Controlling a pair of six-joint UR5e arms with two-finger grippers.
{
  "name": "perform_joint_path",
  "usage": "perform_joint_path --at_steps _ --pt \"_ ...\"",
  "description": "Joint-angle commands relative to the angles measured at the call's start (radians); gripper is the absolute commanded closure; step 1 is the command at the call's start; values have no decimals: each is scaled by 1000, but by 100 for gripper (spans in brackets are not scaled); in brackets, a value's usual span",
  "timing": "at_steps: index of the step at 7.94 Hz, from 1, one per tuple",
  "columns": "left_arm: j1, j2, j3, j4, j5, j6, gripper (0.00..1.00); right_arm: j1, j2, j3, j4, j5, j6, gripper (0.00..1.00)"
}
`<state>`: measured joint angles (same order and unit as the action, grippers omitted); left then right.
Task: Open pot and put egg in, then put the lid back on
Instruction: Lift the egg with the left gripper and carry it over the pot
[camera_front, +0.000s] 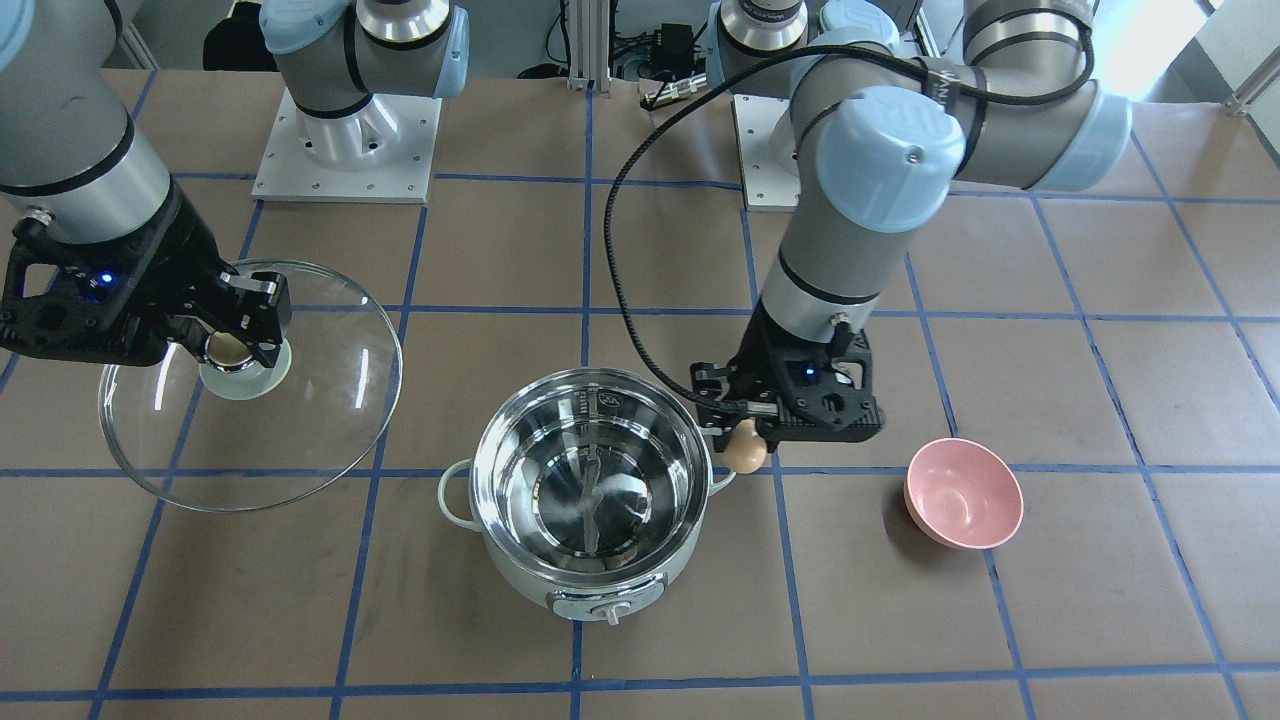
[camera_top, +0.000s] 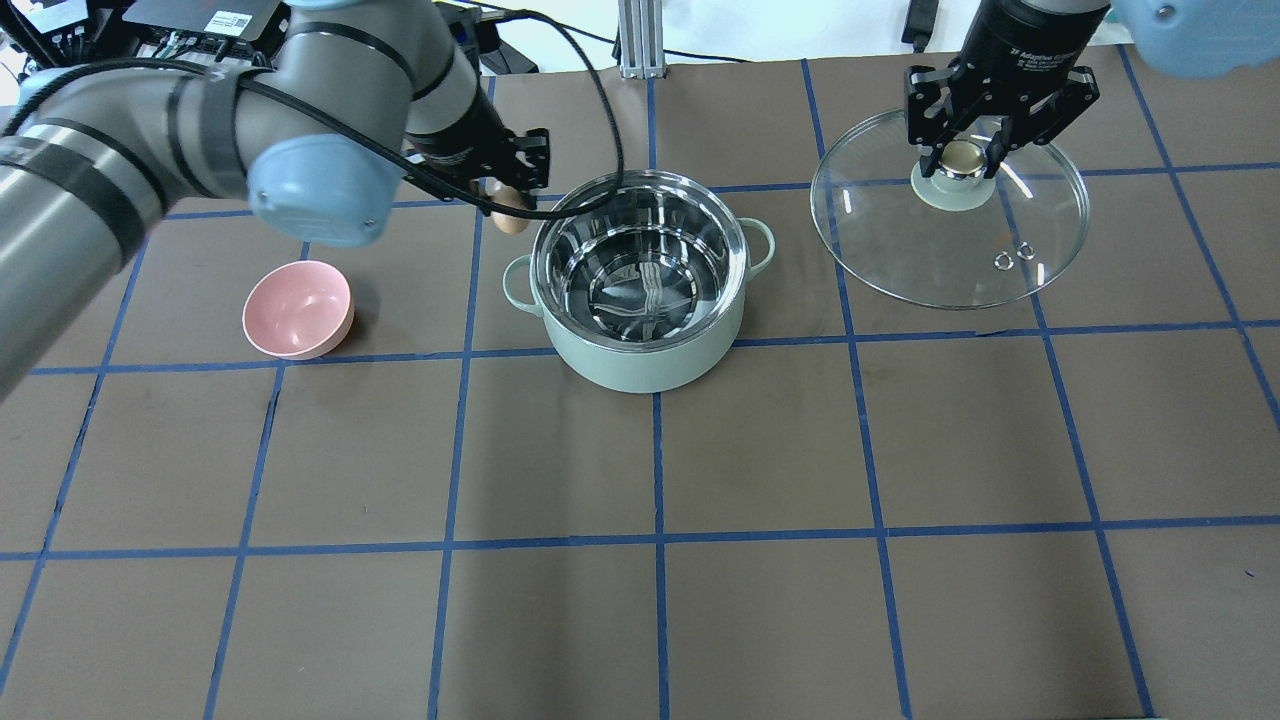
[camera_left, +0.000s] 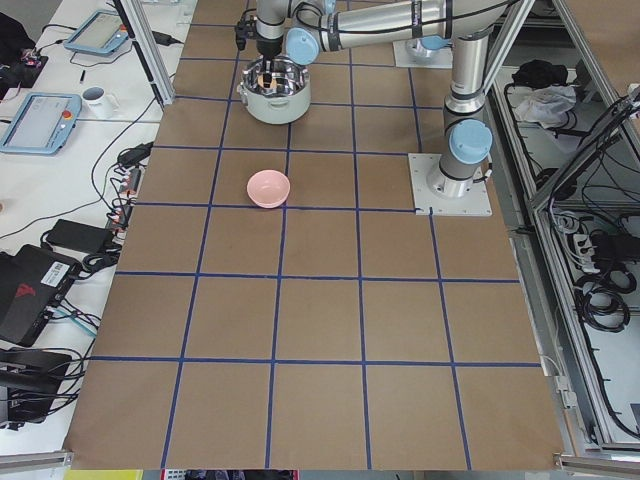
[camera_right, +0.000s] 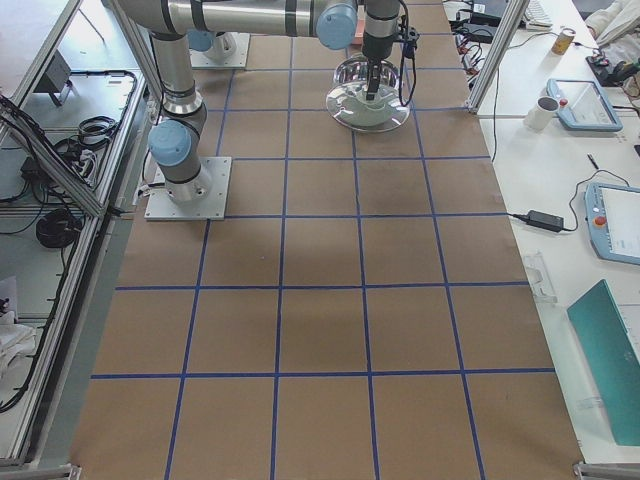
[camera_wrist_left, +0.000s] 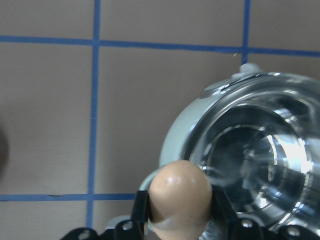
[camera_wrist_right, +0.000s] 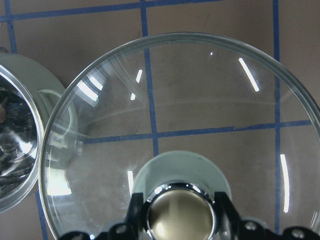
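Note:
The pot (camera_front: 590, 500) stands open mid-table, its steel inside empty; it also shows in the overhead view (camera_top: 640, 285) and the left wrist view (camera_wrist_left: 250, 160). My left gripper (camera_front: 745, 440) is shut on the egg (camera_front: 745, 452) and holds it just outside the pot's rim, above one loop handle; the egg shows in the overhead view (camera_top: 510, 222) and the left wrist view (camera_wrist_left: 181, 192). My right gripper (camera_front: 232, 345) is shut on the knob of the glass lid (camera_front: 300, 420) and holds it beside the pot. The lid shows in the overhead view (camera_top: 950, 225) and the right wrist view (camera_wrist_right: 200, 125).
A pink bowl (camera_front: 963, 492) sits on the table on my left side, apart from the pot; it also shows in the overhead view (camera_top: 297, 308). Both arm bases stand at the table's robot edge. A black cable loops from the left arm above the pot.

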<state>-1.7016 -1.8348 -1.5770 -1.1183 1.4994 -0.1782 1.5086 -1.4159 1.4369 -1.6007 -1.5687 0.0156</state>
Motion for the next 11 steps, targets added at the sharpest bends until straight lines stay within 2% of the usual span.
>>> perform_joint_path --at_steps 1,4,7,8,9,10,11 --pt "-149 -114 5 187 -19 -156 84 -1 0 7 -1 -1 -2 100" --pt "-191 -234 8 249 -19 -175 84 -1 -1 10 -1 1 -2 100" --pt "-191 -261 5 238 -18 -169 83 -1 -1 10 -2 1 -2 100" --pt "-191 -265 5 236 -13 -165 73 -1 -1 10 -2 -1 -2 100" --pt "-191 -265 6 236 -11 -162 69 -1 -1 10 -2 1 -2 100" --pt "-191 -265 6 238 -8 -162 49 -1 -1 10 -2 -1 -2 100" --pt "-191 -265 6 238 -8 -162 22 -1 -1 10 -2 1 -2 100"
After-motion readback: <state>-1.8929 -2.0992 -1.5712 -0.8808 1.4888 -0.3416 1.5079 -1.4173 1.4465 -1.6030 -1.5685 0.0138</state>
